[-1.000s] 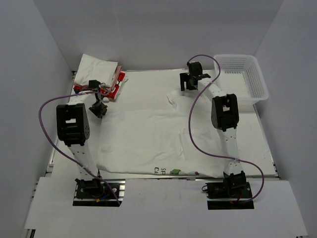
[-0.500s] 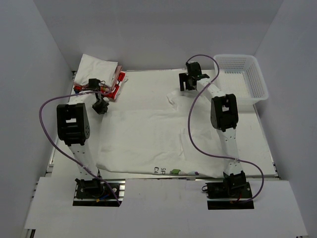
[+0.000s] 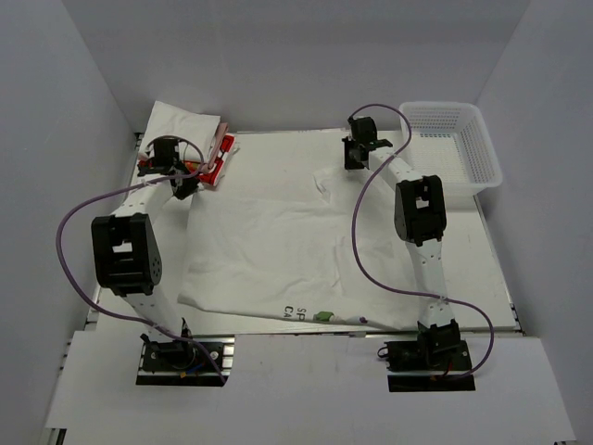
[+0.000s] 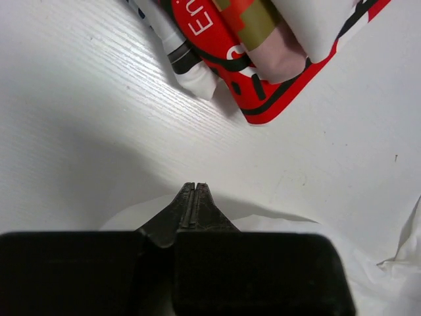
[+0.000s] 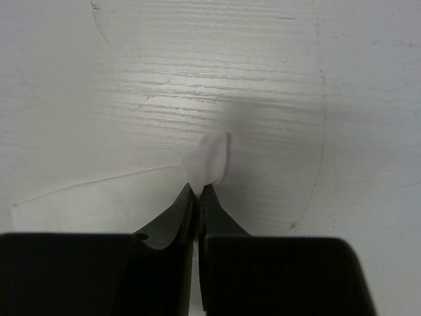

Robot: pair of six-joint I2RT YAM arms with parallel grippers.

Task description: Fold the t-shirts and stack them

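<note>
Item under work: one white spread t-shirt (image 3: 278, 250), lying open over the middle of the desk (image 3: 463, 250). Its hem lies along the near edge, where a small green print (image 3: 324, 317) and dark lettering show.

Left gripper (image 4: 193, 197): fingers pressed together with no gap visible. The shirt's edge rises in a curve to the tips, so it appears to be pinching the far-left corner of the garment. The cloth between the pads is not itself visible.

Right gripper (image 5: 198, 191): closed on a small tuft of white cloth (image 5: 209, 161), which pokes out past the tips. The hold is at the shirt's far edge, right of centre.

Assessment: the two holds sit well apart along the far edge, though the cloth is slack between them. That suits dragging the shirt flat or lifting the edge over for a first fold. The fabric shows a wrinkle near the right hold and is not yet fully flat.

Stack of folded shirts (image 3: 185, 125): at the far-left corner, white on top, with a red shirt (image 4: 263, 72) beneath it. The left gripper is near that pile but apart from it. The risk is snagging the pile if the arm travels further back.

Basket (image 3: 482, 158): at the far-right corner, well apart from both holds.

Progress: folding of this shirt is not yet begun.
</note>
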